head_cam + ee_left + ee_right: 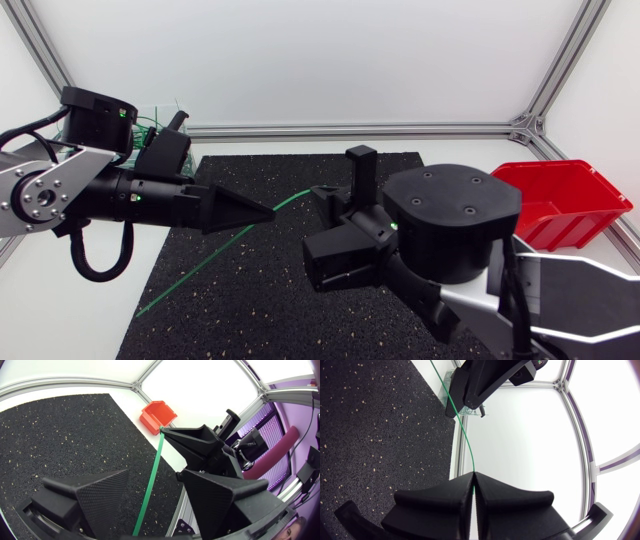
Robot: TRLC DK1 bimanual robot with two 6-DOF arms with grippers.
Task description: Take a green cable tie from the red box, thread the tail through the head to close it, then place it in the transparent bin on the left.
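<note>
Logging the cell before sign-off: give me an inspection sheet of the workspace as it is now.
Surface: black speckled mat on white table.
Job's things: green cable tie straight over the mat, not closed; red box at right; transparent bin behind left arm, green ties inside.
Clutter: nothing seen.
Grippers: right gripper shut on the tie's end; left gripper open, tie between its fingers.
Cables: black loop under left arm.
Surroundings: aluminium frame rails.

No text, label or number (on anything here) can be read.
</note>
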